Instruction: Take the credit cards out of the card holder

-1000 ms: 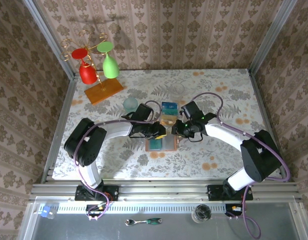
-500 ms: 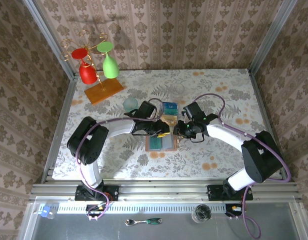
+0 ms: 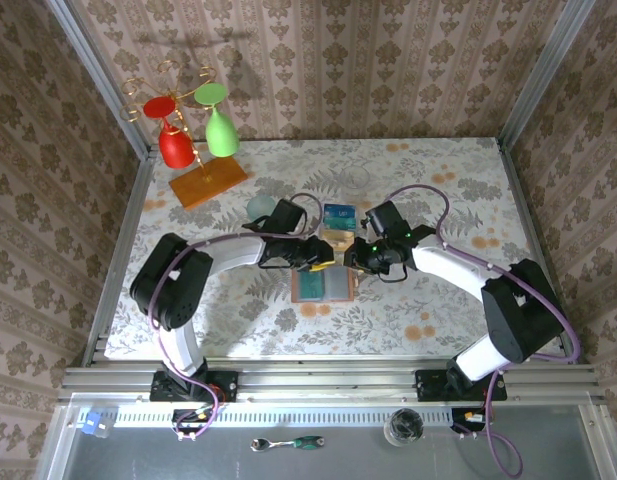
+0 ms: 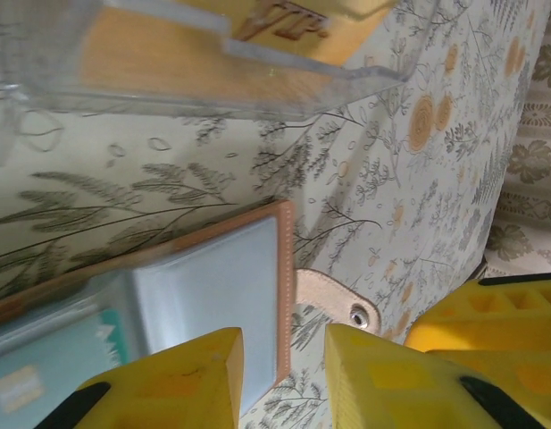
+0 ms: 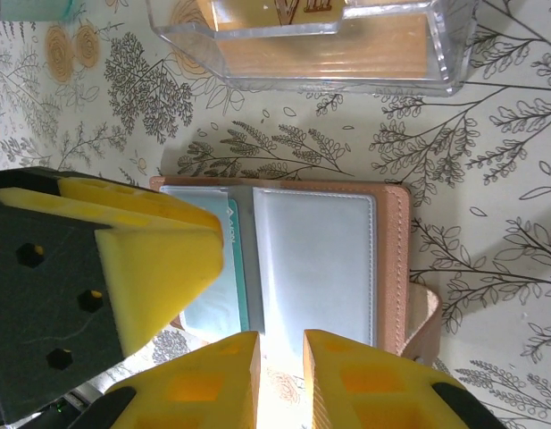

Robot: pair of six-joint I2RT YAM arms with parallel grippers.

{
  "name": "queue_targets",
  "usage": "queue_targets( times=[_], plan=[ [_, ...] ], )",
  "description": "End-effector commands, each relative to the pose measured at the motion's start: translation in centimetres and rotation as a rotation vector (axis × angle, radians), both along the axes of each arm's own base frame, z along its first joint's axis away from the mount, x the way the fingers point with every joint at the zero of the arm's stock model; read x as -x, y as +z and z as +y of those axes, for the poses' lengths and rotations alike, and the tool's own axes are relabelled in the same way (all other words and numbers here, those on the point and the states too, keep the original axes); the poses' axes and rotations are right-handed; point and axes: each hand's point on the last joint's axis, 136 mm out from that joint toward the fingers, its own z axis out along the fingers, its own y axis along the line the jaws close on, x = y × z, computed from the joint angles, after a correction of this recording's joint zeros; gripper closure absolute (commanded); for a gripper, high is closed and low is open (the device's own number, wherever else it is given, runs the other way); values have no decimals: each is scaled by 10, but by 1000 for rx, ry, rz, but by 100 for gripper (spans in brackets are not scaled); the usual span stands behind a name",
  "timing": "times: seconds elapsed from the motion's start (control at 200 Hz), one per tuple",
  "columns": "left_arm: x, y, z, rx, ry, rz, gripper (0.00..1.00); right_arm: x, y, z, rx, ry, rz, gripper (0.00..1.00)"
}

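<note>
The card holder (image 3: 318, 288) lies open and flat on the table, grey-blue pockets (image 5: 315, 259) up, with its snap tab (image 4: 339, 304) on the cloth. A teal credit card (image 5: 238, 268) sits in its left pocket. More credit cards, teal (image 3: 338, 213) and tan (image 3: 336, 240), lie in the clear plastic box (image 3: 340, 228) just behind it. My left gripper (image 3: 326, 264) hovers over the holder's far edge (image 4: 284, 268), jaws apart (image 4: 284, 380), nothing between them. My right gripper (image 3: 354, 260) is at the holder's far right corner, jaws (image 5: 279, 380) a narrow gap apart with table showing through.
A wooden rack base (image 3: 208, 183) with a red glass (image 3: 174, 143) and a green glass (image 3: 221, 130) hanging stands at the back left. A clear glass (image 3: 260, 207) stands left of the box, another (image 3: 356, 178) behind it. Both grippers are close together; the left finger (image 5: 141, 259) is over the holder's far edge.
My left gripper's jaws have widened a little and it has shifted slightly over the holder's far edge. The right arm has barely moved.
</note>
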Motion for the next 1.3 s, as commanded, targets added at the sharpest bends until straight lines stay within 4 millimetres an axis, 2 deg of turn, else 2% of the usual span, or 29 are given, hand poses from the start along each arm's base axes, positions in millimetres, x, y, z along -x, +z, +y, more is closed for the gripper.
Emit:
queue_targets(
  times=[0.0, 0.375, 0.58, 0.84, 1.295],
  plan=[
    [3, 8, 14, 9, 5, -24, 71, -6, 4, 13, -41, 13, 6, 80],
    [10, -11, 59, -14, 89, -3, 77, -3, -10, 45, -52, 62, 57, 80],
    [17, -24, 75, -53, 97, 6, 80, -2, -20, 60, -55, 83, 87, 80],
    [20, -32, 74, -27, 93, 22, 84, 1, -31, 73, -70, 103, 125, 79],
    [25, -49, 81, -64, 96, 65, 88, 4, -42, 81, -84, 121, 157, 79]
  ],
)
